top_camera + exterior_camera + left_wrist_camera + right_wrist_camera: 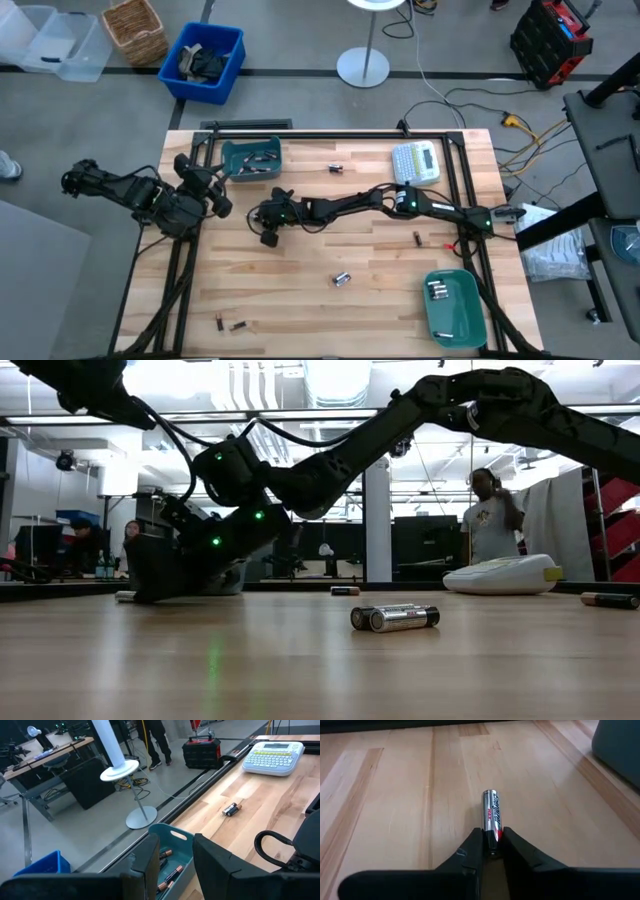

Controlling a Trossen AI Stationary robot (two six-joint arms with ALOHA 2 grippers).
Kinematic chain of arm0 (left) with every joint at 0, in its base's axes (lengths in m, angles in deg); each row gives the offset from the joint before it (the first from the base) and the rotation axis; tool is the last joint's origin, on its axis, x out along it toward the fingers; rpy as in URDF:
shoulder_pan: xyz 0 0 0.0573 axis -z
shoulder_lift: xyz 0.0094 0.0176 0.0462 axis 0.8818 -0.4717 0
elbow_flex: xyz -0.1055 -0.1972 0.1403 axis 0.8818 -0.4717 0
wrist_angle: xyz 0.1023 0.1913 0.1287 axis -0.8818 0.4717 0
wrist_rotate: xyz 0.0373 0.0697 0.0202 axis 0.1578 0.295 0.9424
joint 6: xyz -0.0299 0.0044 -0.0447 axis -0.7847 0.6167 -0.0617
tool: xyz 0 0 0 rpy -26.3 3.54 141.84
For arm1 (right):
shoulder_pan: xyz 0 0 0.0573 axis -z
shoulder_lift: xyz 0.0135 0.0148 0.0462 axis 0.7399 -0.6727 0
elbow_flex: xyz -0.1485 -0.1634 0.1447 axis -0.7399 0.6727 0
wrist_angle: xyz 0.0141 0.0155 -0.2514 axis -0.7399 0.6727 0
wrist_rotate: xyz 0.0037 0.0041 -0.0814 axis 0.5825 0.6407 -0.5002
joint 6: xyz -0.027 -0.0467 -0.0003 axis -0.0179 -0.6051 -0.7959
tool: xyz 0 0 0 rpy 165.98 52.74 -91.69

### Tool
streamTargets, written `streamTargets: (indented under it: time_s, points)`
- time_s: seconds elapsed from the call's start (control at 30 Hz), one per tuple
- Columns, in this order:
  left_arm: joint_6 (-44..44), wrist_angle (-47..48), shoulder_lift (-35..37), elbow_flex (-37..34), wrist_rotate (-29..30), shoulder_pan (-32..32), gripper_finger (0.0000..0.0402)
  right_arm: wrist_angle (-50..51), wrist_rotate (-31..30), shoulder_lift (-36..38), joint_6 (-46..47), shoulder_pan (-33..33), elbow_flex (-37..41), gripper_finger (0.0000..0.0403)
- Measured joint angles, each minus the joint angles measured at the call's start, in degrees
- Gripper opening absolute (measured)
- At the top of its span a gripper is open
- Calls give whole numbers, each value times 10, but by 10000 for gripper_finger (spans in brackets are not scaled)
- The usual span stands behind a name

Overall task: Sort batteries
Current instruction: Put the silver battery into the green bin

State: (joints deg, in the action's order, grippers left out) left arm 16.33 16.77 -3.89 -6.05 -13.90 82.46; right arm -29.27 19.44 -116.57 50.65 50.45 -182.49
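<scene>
The right gripper (490, 842) reaches far across the wooden table (300, 270) to its left-middle part and is low on the boards, its two dark fingers (470, 850) pinched on the near end of a silver battery (491, 815) that lies flat on the wood and points away from the wrist. In the high view this gripper (268, 222) sits just in front of a teal tray (252, 160) at the table's far left, which holds several coppery batteries (167, 875). The left gripper (172, 862) hangs near that tray at the table's left edge, its fingers apart with nothing between them. A second teal tray (455, 308) stands at the near right corner with a few silvery batteries (437, 290) inside. Loose batteries remain on the wood: a pair (342, 279) lying side by side near the middle front, another (336, 167) near the far edge, a dark one (417, 238) on the right, and two (232, 325) near the front left. A grey-white label maker (416, 162) rests at the far right. In the low view, a person (492, 515) stands in the room beyond the table.
</scene>
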Motion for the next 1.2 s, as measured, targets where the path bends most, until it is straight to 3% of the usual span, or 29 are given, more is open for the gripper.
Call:
streamTargets:
  time_s: [0.33, 0.57, 0.93, 1.2]
  points:
    - [0, 0, 0, 0, 0, 0, 98, 7, 1, 5, -15, 1, 1, 59]
    - [0, 2, -2, -5, -1, 0, 98, 102, 17, 56, -64, -2, 4, 44]
    - [0, -5, -7, -7, 0, 0, 98, 385, 42, 210, -123, -13, 2, 45]
    - [0, -21, -12, -7, 0, 0, 98, 635, 73, 328, -110, -17, 2, 44]
